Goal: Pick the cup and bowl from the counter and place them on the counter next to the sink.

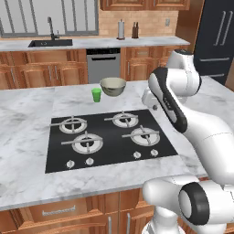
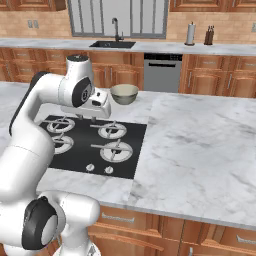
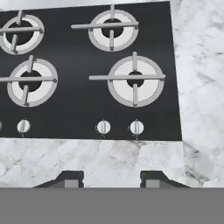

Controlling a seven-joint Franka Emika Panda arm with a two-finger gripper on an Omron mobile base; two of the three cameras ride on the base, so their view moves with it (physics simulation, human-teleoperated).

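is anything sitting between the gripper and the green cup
Nothing visible stands upright in the way. The gripper hangs with its fingers apart and empty over the near edge of the cooktop. The cup stands past the cooktop's far edge, beside the bowl. Only the low burners lie between.

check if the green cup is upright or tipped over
Upright. In the left base view the cup stands on its base on the counter, open rim up, just left of the bowl.

White marble counter point(image 1: 27, 137) w/ grey veins carries black 4-burner cooktop point(image 1: 109, 151) set flush at ctr. Behind cooktop: green cup point(image 1: 96, 94) upright, bowl point(image 1: 113, 86) just beside it.
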